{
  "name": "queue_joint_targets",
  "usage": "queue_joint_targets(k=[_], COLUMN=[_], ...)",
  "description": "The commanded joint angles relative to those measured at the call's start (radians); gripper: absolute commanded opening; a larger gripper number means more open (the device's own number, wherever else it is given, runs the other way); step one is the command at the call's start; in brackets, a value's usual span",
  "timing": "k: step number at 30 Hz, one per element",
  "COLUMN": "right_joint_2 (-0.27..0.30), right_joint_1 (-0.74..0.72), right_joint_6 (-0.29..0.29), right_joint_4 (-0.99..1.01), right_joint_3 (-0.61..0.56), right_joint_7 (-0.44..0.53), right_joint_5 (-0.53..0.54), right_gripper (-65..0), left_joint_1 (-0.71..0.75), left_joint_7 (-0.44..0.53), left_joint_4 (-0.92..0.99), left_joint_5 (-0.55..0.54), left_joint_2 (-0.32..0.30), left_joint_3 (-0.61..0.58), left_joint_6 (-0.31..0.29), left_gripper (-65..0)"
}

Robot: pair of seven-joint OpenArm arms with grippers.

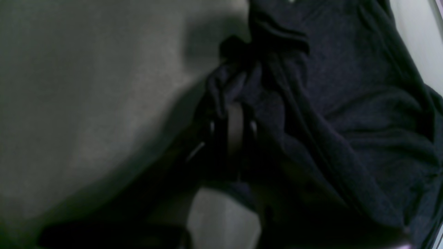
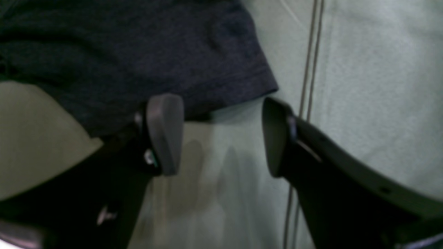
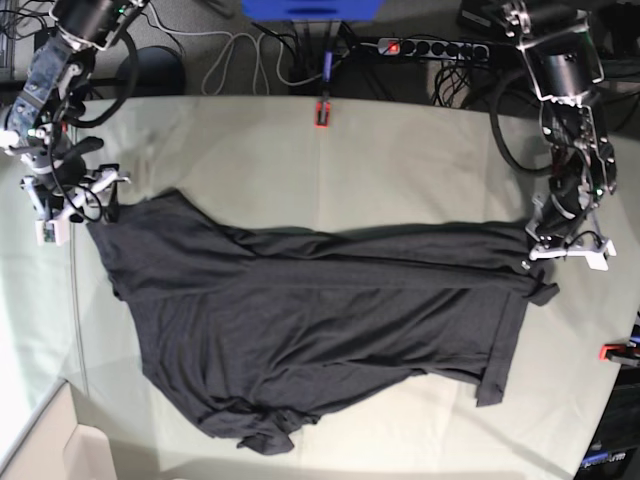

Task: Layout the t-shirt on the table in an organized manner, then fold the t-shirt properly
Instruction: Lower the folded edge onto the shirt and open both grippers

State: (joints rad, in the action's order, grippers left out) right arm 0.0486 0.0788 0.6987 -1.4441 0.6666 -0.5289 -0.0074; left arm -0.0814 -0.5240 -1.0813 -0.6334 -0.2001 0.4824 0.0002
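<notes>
Right claw (image 2: 221,135): jaws wide apart, nothing between them. Shirt (image 3: 310,320) hem corner sits just ahead of its fingertips in the right wrist view, one finger (image 2: 165,133) overlapping the fabric edge; contact can't be confirmed. Bare worktop (image 3: 250,140) under and ahead of the gap.

Shirt lies across the worktop middle between the two claws, stretched out toward each. Mostly spread, but not flat: long diagonal creases run through the body, the near edge is bunched and partly rolled under, and the sleeve end beside the left claw is doubled over. No rainbow graphic visible, so plain side up or print hidden; can't say which.

Left claw (image 1: 235,114): closed, with a bunch of shirt fabric pinched in it, per the left wrist view. Rest of the shirt drapes away beyond and beside that claw.

Status, my read: layout stage, roughly partway. Spread is started, smoothing and squaring of sleeves and hem are left. No fold made yet; whole folding step remains.
</notes>
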Motion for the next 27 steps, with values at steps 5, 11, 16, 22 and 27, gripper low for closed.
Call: queue_joint_targets(k=[5, 11, 16, 22, 27], right_joint_2=[0.058, 0.127, 0.139, 0.135, 0.136], right_joint_1=[-0.096, -0.178, -0.195, -0.187, -0.187], right_joint_6=[-0.001, -0.001, -0.001, -0.001, -0.001], right_joint_4=[0.135, 0.277, 0.311, 0.312, 0.294], right_joint_3=[0.003, 0.003, 0.003, 0.0, 0.002], right_joint_7=[0.019, 0.019, 0.019, 0.019, 0.008], right_joint_5=[0.01, 0.01, 0.01, 0.01, 0.01], right_gripper=[-28.2, -28.2, -29.0, -47.2, -65.0], left_joint_1=[-0.018, -0.016, -0.018, -0.028, -0.03], left_joint_7=[0.014, 0.014, 0.015, 0.015, 0.015], left_joint_4=[-0.018, -0.017, -0.015, -0.017, -0.018], left_joint_5=[-0.003, -0.001, -0.004, -0.003, -0.004], left_joint_2=[-0.019, -0.034, -0.054, -0.057, -0.057], left_joint_3=[0.005, 0.006, 0.006, 0.006, 0.006], left_joint_6=[-0.006, -0.006, -0.006, -0.006, -0.006], left_gripper=[-64.9, -64.9, -64.9, -64.9, -64.9])
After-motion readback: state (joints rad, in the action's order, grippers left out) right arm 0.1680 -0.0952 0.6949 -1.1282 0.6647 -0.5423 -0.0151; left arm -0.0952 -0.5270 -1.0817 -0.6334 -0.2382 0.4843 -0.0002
